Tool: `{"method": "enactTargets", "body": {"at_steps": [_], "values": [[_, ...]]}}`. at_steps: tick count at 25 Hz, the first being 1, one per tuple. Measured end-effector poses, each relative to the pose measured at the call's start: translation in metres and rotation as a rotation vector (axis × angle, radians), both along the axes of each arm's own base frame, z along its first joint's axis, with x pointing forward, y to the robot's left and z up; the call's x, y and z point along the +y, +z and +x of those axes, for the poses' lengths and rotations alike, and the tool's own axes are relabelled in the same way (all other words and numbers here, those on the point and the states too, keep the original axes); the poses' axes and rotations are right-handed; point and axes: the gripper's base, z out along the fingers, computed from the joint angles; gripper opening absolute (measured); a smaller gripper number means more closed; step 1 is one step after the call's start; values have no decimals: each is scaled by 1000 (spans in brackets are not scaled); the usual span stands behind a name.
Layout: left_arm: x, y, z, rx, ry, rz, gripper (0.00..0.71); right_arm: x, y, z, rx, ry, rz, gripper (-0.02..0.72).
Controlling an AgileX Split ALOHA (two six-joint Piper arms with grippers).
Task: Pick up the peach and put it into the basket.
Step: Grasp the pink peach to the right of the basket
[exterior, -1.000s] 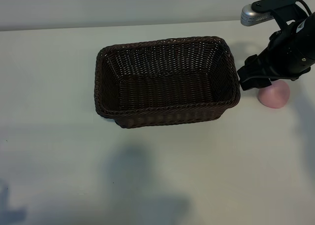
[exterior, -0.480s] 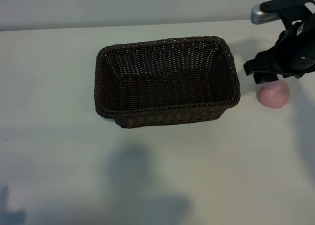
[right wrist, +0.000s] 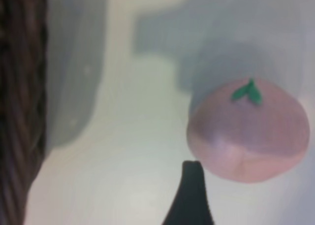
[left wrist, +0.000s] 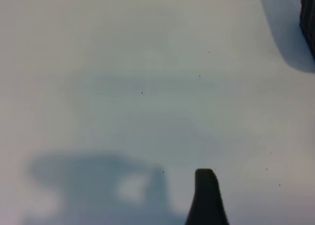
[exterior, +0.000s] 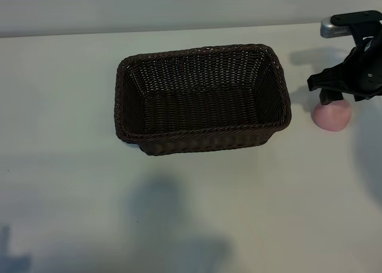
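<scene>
Peach (exterior: 332,116) sits right of basket (exterior: 203,138), bare table (exterior: 71,183) around, right gripper (exterior: 338,92) jaws open above it.

- The basket (exterior: 203,97) is dark brown woven wicker, rough and ribbed, with a braided rim.
- The peach (exterior: 332,116) has a smooth, matt pink skin.
- The table (exterior: 71,183) is plain, smooth and matt white.

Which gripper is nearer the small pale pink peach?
Right. The right gripper hangs open just above the peach; the left gripper is over bare table, the peach nowhere in its view.
</scene>
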Motion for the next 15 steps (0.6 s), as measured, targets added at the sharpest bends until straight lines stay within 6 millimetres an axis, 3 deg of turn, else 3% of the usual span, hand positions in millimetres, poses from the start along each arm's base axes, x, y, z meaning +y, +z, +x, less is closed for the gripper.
{"method": "enactTargets", "body": {"at_steps": [12, 15], "values": [[0, 0, 0, -1, 0, 0, 531, 0, -39, 8, 72, -4, -1, 578], [0, 0, 0, -1, 0, 0, 531, 0, -43, 9, 77, 1, -3, 509]]}}
